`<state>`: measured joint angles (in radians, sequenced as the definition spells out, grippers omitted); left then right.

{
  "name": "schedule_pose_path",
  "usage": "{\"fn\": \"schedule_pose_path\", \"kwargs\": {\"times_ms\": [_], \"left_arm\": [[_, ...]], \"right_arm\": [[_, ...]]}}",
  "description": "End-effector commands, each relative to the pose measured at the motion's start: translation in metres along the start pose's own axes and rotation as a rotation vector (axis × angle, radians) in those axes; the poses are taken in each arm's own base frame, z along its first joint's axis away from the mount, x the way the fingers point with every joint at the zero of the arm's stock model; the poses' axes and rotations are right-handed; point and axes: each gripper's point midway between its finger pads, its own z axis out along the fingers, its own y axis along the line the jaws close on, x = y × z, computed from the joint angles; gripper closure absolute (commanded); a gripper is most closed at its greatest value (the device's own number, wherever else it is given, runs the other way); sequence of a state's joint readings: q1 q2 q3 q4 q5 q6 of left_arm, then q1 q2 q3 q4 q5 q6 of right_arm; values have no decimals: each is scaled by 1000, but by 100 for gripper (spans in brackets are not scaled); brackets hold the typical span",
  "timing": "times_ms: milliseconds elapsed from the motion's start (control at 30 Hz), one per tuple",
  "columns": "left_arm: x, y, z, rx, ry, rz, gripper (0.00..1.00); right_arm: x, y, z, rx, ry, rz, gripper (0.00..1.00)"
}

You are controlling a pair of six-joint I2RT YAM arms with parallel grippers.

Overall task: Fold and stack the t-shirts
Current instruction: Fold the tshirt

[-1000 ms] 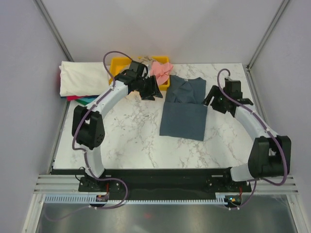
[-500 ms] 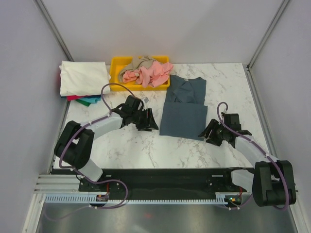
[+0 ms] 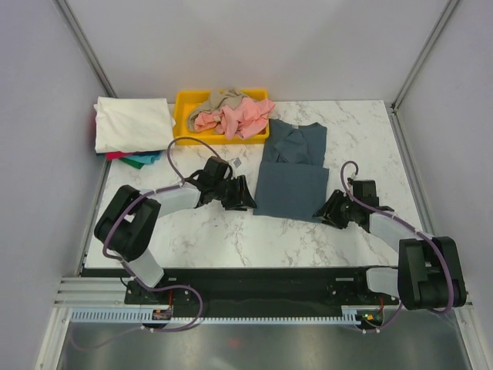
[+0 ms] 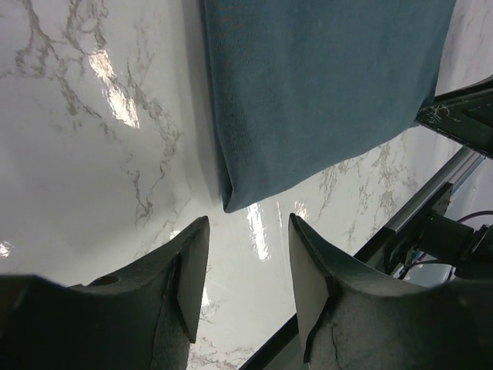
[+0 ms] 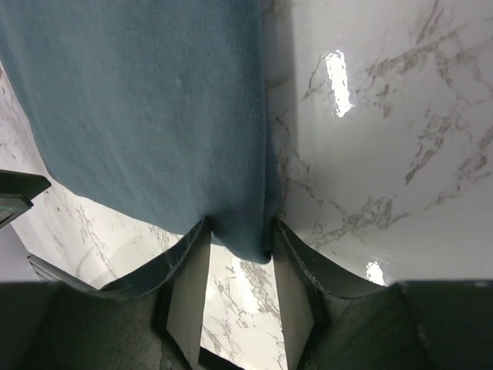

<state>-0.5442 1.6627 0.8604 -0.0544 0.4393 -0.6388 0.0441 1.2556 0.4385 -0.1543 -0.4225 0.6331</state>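
From my screen I'm looking at a white marble-look table [image 3: 216,231] boxed in by plain pale grey walls [image 3: 254,46], with aluminium posts [image 3: 83,42] running up the back corners and bright glare spots [image 4: 115,100] on the glossy top.

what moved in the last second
Both arms swung toward the near edge: the left gripper came from the yellow bin to the near-left corner of the slate-blue shirt, the right gripper to its near-right corner, now between its open fingers. The shirt stayed put.
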Motion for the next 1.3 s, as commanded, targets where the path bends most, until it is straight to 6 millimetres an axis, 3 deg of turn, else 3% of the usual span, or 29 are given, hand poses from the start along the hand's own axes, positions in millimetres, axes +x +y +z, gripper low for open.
{"fn": "schedule_pose_path", "kwargs": {"times_ms": [0,300,500,567,733,767,800,867,1067,1100,1267], "left_arm": [[3,-1,9,6,-6,0,48],[13,8,24,-30,8,-14,47],[9,15,34,-68,-9,-14,49],[9,17,37,-73,-3,-17,53],[9,11,42,-68,-2,-1,75],[9,8,43,-61,-3,6,79],[9,5,43,-55,-5,13,89],[10,-1,43,-41,-2,22,98],[5,-31,17,0,-45,56,98],[13,-28,11,-21,-23,49,98],[28,-52,-24,10,-43,91,98]], "right_arm": [[7,-17,6,55,10,-15,55],[9,-22,11,67,26,-23,62],[12,-26,12,75,32,-27,66],[12,-26,12,77,32,-27,70],[12,-28,13,83,36,-26,81],[13,-28,13,83,37,-27,87],[13,-28,13,83,37,-25,90],[12,-26,13,79,34,-19,98],[7,-12,-3,55,6,-13,100],[3,-6,-9,39,-17,-20,100],[8,7,-37,36,-14,-29,100]]}}
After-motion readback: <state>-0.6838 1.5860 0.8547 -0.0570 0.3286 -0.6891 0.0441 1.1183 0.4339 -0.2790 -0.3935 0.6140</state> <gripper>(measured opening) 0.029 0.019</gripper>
